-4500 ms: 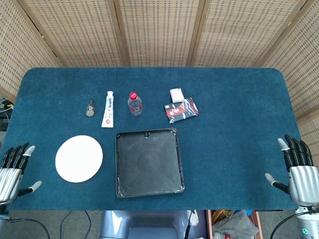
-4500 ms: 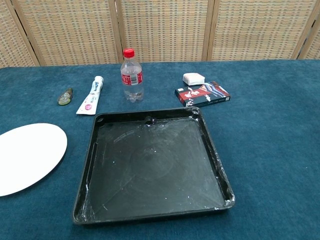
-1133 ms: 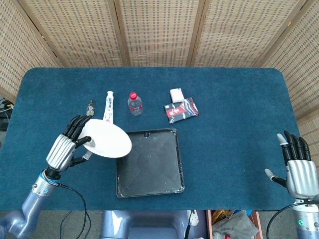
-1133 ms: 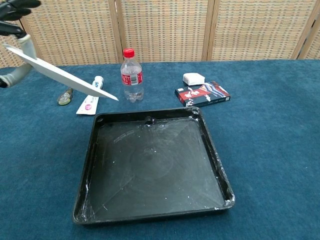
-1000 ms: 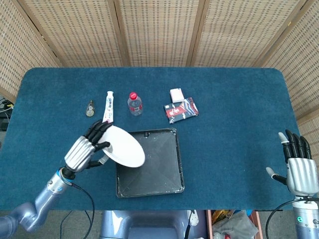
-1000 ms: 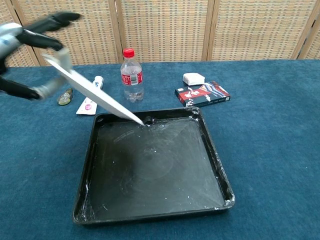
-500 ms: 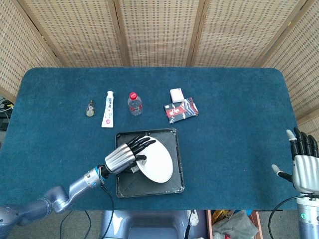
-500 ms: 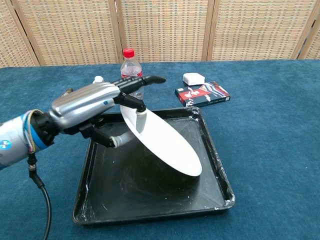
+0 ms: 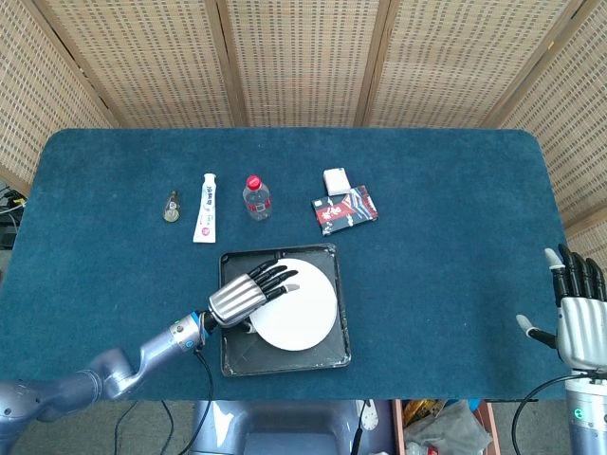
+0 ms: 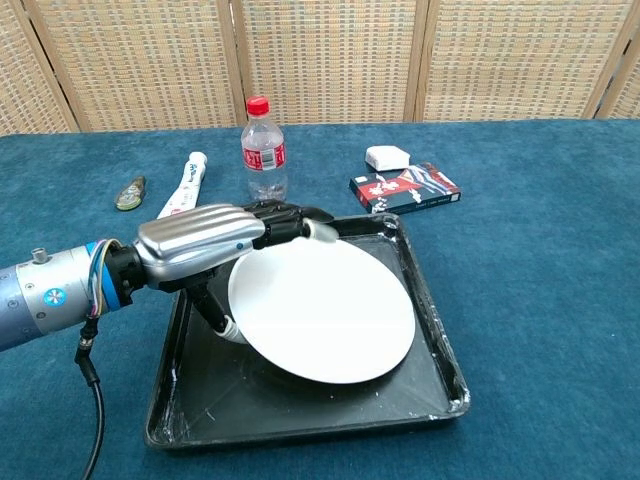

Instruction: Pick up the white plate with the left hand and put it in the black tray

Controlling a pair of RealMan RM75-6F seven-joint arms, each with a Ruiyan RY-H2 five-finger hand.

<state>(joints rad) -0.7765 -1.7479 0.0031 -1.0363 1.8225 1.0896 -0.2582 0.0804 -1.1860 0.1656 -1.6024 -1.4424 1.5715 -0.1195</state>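
Note:
The round white plate [image 9: 299, 315] [image 10: 325, 310] lies low inside the black tray [image 9: 235, 358] [image 10: 300, 428], almost flat, with its left edge a little raised. My left hand [image 9: 248, 292] [image 10: 205, 245] grips that left edge, fingers spread over the rim on top and the thumb underneath. My right hand [image 9: 579, 318] stays at the table's front right corner, fingers apart and holding nothing; the chest view does not show it.
Behind the tray stand a clear bottle with a red cap [image 9: 256, 197] [image 10: 263, 150], a white tube [image 9: 204, 209] [image 10: 182, 200] and a small dark object [image 9: 171, 205] [image 10: 130, 192]. A white box [image 9: 336, 180] [image 10: 387, 157] and a dark packet [image 9: 344, 209] [image 10: 405, 189] lie back right.
My left hand carried the plate from the table's left side over the tray. Over the last half second the plate dropped from a steep tilt to nearly flat.

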